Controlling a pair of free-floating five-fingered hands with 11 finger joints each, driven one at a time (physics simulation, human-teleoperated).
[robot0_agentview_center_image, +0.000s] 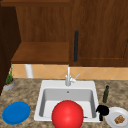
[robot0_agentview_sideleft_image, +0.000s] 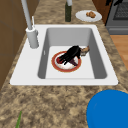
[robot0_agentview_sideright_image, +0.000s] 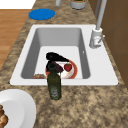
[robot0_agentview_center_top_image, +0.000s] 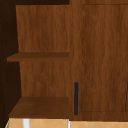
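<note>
down in the sink (robot0_agentview_sideleft_image: 25, 75), toward the front right corner of its basin, your right robot hand (robot0_agentview_sideleft_image: 72, 53) lies low over the red-rimmed plate (robot0_agentview_sideleft_image: 65, 67). its fingers are long and loose, closed round nothing i can see, and reach across a dark purple piece (robot0_agentview_sideright_image: 59, 68). the tomato (robot0_agentview_sideright_image: 67, 67) sits just beside that piece, on the plate's faucet side.

i'd judge the hand should come down flat and slow. the tomato is round and glossy and will likely roll at a nudge, and the plate looks hard and slick on the smooth white basin floor, so it may skate. keep the fingertips on the purple piece, off the raised rim.

a brown lump (robot0_agentview_sideleft_image: 85, 48) rests by the basin's front wall, near the wrist. on the mottled stone bench, a slim dark green bottle (robot0_agentview_sideright_image: 54, 83) stands upright at the sink's right edge, so clear it when lifting. a large red round shape (robot0_agentview_center_image: 67, 114) covers the sink's front edge in the front view.
</note>
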